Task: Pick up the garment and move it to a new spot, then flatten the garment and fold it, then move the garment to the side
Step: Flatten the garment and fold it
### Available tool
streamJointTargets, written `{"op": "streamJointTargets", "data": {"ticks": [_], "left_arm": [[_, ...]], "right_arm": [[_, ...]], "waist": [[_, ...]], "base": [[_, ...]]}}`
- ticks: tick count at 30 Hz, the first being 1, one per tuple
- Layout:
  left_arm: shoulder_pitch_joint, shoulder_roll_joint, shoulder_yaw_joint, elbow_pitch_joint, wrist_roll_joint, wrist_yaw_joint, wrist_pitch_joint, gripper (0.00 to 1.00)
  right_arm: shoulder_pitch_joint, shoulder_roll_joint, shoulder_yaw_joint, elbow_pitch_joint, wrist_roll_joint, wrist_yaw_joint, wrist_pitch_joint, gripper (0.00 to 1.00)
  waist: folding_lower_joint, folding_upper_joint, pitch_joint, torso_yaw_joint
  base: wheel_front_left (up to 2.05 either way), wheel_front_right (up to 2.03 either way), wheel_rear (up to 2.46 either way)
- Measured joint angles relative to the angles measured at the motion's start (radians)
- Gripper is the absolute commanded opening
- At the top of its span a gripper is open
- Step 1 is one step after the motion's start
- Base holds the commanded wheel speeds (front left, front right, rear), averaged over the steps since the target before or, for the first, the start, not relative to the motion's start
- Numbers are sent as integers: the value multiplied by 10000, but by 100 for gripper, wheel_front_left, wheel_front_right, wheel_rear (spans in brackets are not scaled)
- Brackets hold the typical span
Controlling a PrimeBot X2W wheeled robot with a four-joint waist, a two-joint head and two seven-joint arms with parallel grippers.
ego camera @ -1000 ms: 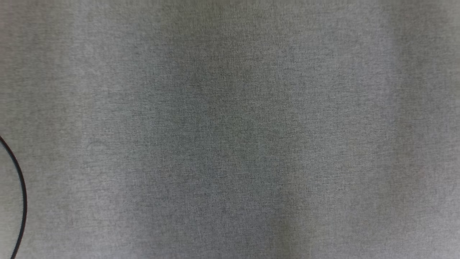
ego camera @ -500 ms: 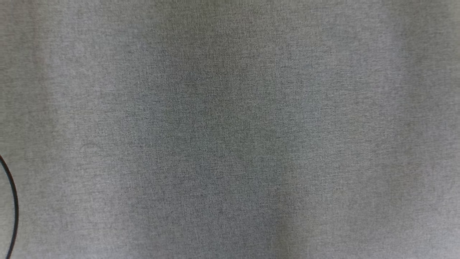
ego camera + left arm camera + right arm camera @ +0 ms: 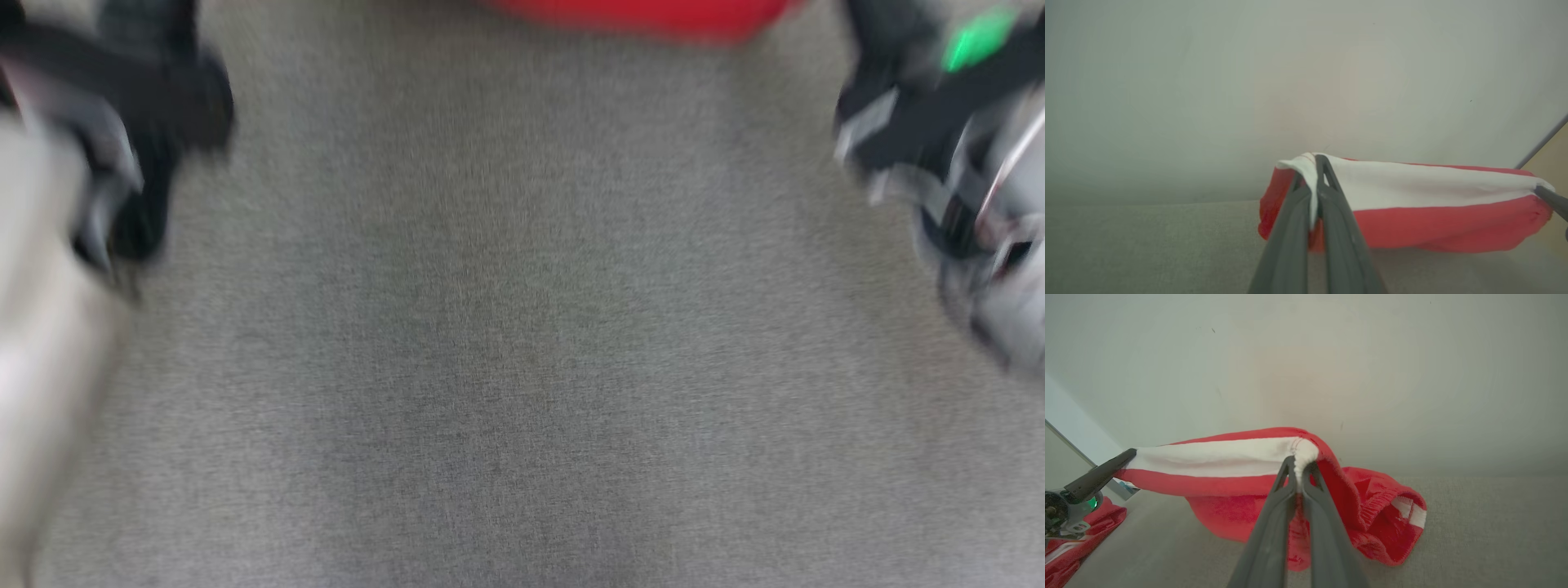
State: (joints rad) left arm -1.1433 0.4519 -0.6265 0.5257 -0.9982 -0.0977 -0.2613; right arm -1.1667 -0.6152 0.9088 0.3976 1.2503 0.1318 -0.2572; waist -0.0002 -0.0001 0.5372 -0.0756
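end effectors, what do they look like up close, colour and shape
The left end effector and right end effector each have two long, slim, dark grey fingers tapering to narrow tips. A green light glows at the left one's silvery base.

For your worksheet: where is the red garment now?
In both wrist views, the garment hangs stretched between left claw and right claw, over the grey surface.

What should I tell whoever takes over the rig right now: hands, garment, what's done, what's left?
Left hand: shut on the white band of the red and white garment.
Right hand: shut on the same band, other end.
Garment: stretched between both hands, red part sagging to the grey cloth surface.
Done: garment picked up.
Left: lay it at the new spot, flatten, fold, move aside.
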Motion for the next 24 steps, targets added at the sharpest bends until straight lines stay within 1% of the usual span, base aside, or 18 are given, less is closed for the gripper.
{"op": "streamJointTargets", "data": {"ticks": [3, 4, 6, 9, 11, 12, 14, 16, 18, 22, 24], "left_arm": [[2059, 10, 857, -1258, 431, 456, -15, 0], [2827, -56, 1120, -1705, 596, 571, -15, 0], [4276, -234, 1601, -2428, 851, 727, -15, 0], [6179, -558, 1981, -3164, 1195, 834, -17, 0], [7156, -686, 2023, -3519, 1461, 809, -21, 0], [7613, -782, 2100, -3674, 1611, 882, -21, 0], [8389, -1064, 2474, -3929, 1624, 882, -23, 0], [9088, -1310, 2713, -4061, 1881, 863, -23, 0], [9744, -1567, 2732, -4105, 1987, 616, -25, 0], [10682, -1887, 2874, -3985, 2186, 443, -25, 0], [11079, -2046, 3030, -4000, 2322, 439, -25, 0]], "right_arm": [[1405, -174, -17, -543, 92, 0, -31, 0], [1901, -197, -188, -725, 82, 0, -33, 0], [2831, -242, -424, -1064, 123, 0, -44, 0], [4300, -295, -681, -1463, 244, 0, -42, 0], [5088, -376, -759, -1741, 163, 0, -42, 0], [5488, -389, -907, -1877, 240, 0, -44, 0], [6218, -474, -913, -2128, 188, 0, -44, 0], [7029, -495, -988, -2293, 217, 0, -44, 0], [7829, -481, -1256, -2443, 232, 0, -44, 0], [9177, -510, -1264, -2784, 29, 0, -65, 0], [9762, -495, -1296, -2924, -8, 0, -65, 0]], "waist": [[-1, 0, -475, -8], [-1, -1, -640, -11], [-1, -2, -962, -16], [-1, -1, -1454, -22], [-2, -2, -1765, -22], [-3, -2, -1918, -21], [-2, -2, -2205, -14], [-2, -2, -2487, -4], [-2, -2, -2767, 16], [-1, -2, -3291, 70], [-1, -2, -3529, 89]], "base": [[0, 0, 0], [0, 0, 0], [0, 0, 0], [0, 0, 0], [0, 0, 0], [0, 0, 0], [0, 0, 0], [0, 0, 0], [0, 0, 0], [0, 0, 0], [0, 0, 0]]}}
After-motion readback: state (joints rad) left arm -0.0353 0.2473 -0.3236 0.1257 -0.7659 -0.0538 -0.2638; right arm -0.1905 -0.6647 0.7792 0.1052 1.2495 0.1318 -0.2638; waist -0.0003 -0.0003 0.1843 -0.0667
